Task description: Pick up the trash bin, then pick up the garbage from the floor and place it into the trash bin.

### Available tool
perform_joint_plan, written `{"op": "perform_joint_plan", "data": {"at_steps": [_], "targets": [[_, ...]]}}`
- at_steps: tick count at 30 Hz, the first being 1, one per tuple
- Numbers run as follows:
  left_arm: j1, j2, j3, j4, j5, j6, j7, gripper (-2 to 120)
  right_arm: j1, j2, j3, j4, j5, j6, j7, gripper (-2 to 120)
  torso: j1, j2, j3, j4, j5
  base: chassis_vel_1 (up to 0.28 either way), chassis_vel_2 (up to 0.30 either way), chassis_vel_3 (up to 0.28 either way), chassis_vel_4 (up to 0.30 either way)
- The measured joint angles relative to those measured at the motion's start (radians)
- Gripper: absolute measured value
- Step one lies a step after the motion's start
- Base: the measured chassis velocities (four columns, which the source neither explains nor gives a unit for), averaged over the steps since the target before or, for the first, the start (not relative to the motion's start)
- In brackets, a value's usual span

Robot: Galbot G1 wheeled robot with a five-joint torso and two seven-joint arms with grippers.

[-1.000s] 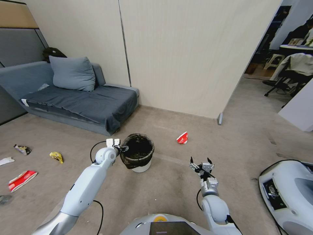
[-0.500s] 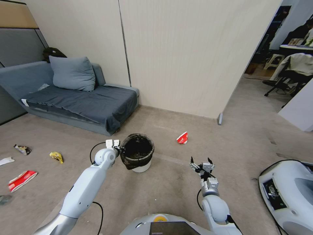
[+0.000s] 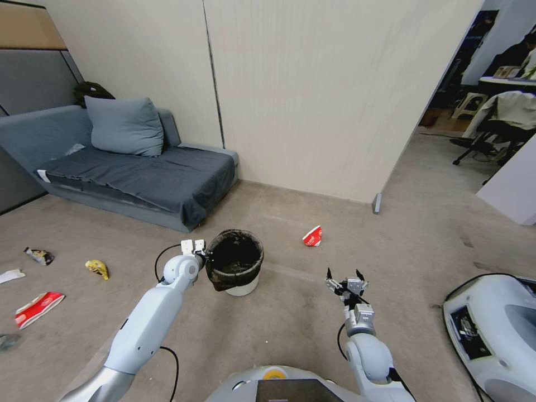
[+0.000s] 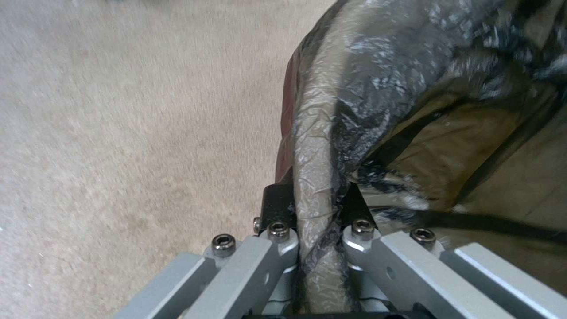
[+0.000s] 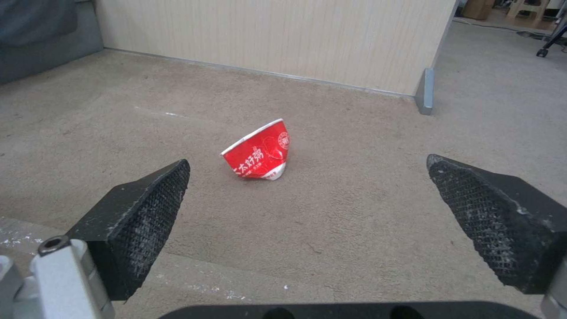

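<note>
The trash bin (image 3: 241, 286), white with a black liner, stands on the carpet in front of me. My left gripper (image 3: 207, 258) is shut on its near-left rim. In the left wrist view the liner-covered rim (image 4: 316, 146) is pinched between the fingers (image 4: 277, 208). My right gripper (image 3: 344, 279) hangs open low over the floor, right of the bin. Garbage lies about: a crushed red-and-white carton (image 3: 313, 236) (image 5: 260, 153) just ahead of the open right gripper (image 5: 307, 166), and at far left a yellow wrapper (image 3: 97, 268), another red-and-white carton (image 3: 38, 308), a white tissue (image 3: 11, 275) and a dark wrapper (image 3: 39, 255).
A grey sofa (image 3: 128, 167) stands at the back left against a beige wall (image 3: 312, 95). A white machine (image 3: 497, 329) sits on the floor at the right edge. An opening at the right leads to a room with chairs (image 3: 491, 128).
The left arm has shifted very slightly with the bin's rim in its grip. The right arm and the litter are as before.
</note>
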State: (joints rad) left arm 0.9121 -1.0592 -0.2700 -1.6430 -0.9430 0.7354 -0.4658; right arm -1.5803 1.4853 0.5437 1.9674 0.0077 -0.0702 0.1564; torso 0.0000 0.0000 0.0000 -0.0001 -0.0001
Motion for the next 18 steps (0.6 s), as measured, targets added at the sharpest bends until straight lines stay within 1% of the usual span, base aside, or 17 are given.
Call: {"op": "perform_joint_plan", "data": {"at_steps": [1, 2, 3, 4, 5, 6, 8, 9, 11, 12, 14, 15, 16, 18], "targets": [[0.001, 0.003, -0.004, -0.015, 0.003, 0.000, -0.002, 1, 0.000, 0.000, 0.000, 0.000, 0.000, 0.000, 0.000, 100, 0.000, 0.000, 0.000, 0.0001, 0.0002, 0.000, 0.000, 0.000, 0.000], [0.003, 0.009, -0.012, -0.055, 0.004, 0.001, -0.003, 1, 0.001, -0.002, 0.000, 0.000, 0.000, 0.000, 0.000, 100, 0.000, 0.000, 0.000, 0.0004, -0.0001, 0.000, 0.000, 0.000, 0.000], [0.003, 0.009, -0.012, -0.055, 0.004, 0.001, -0.003, 1, 0.001, -0.002, 0.000, 0.000, 0.000, 0.000, 0.000, 100, 0.000, 0.000, 0.000, 0.0004, -0.0001, 0.000, 0.000, 0.000, 0.000], [0.005, 0.015, -0.021, -0.096, 0.001, 0.001, -0.003, 1, 0.003, -0.003, 0.001, 0.000, 0.000, 0.000, 0.000, 100, 0.000, 0.000, 0.000, 0.0005, 0.0000, 0.000, 0.000, 0.000, 0.000], [0.006, 0.021, -0.033, -0.141, -0.002, 0.001, -0.004, 1, 0.003, -0.003, 0.001, 0.000, 0.000, 0.000, 0.000, 100, 0.000, 0.000, 0.000, 0.0000, 0.0003, 0.000, 0.000, 0.000, 0.000], [0.006, 0.021, -0.033, -0.141, -0.002, 0.001, -0.004, 1, 0.003, -0.003, 0.001, 0.000, 0.000, 0.000, 0.000, 100, 0.000, 0.000, 0.000, 0.0000, 0.0003, 0.000, 0.000, 0.000, 0.000], [0.013, 0.035, -0.052, -0.220, -0.004, 0.001, -0.003, 0, 0.004, -0.004, 0.003, 0.000, -0.001, 0.000, 0.000, 100, 0.000, 0.000, 0.000, -0.0002, 0.0002, 0.000, 0.000, 0.000, 0.000], [0.013, 0.035, -0.052, -0.220, -0.004, 0.001, -0.003, 0, 0.004, -0.004, 0.003, 0.000, -0.001, 0.000, 0.000, 100, 0.000, 0.000, 0.000, -0.0002, 0.0002, 0.000, 0.000, 0.000, 0.000], [0.028, 0.052, -0.070, -0.290, 0.005, 0.001, 0.003, 0, 0.004, -0.006, 0.005, 0.000, -0.001, 0.000, 0.000, 100, 0.000, 0.000, 0.000, 0.0000, 0.0001, 0.000, 0.000, 0.000, 0.000], [0.028, 0.052, -0.070, -0.290, 0.005, 0.001, 0.003, 0, 0.004, -0.006, 0.005, 0.000, -0.001, 0.000, 0.000, 100, 0.000, 0.000, 0.000, 0.0000, 0.0001, 0.000, 0.000, 0.000, 0.000], [0.054, 0.067, -0.094, -0.354, 0.019, 0.001, 0.011, 0, 0.006, -0.007, 0.007, 0.002, -0.001, -0.001, 0.001, 100, 0.000, 0.000, 0.000, 0.0002, 0.0001, 0.000, 0.000, 0.000, 0.000], [0.062, 0.070, -0.100, -0.369, 0.022, 0.001, 0.013, 0, 0.007, -0.007, 0.008, 0.003, -0.001, -0.001, 0.001, 100, 0.000, 0.000, 0.000, 0.0002, 0.0001, 0.000, 0.000, 0.000, 0.000], [0.062, 0.070, -0.100, -0.369, 0.022, 0.001, 0.013, 0, 0.007, -0.007, 0.008, 0.003, -0.001, -0.001, 0.001, 100, 0.000, 0.000, 0.000, 0.0002, 0.0001, 0.000, 0.000, 0.000, 0.000], [0.089, 0.075, -0.115, -0.414, 0.034, 0.001, 0.018, 0, 0.008, -0.007, 0.010, 0.003, -0.001, -0.002, 0.002, 100, 0.000, 0.000, 0.000, 0.0001, 0.0001, 0.000, 0.000, 0.000, 0.000]]}}
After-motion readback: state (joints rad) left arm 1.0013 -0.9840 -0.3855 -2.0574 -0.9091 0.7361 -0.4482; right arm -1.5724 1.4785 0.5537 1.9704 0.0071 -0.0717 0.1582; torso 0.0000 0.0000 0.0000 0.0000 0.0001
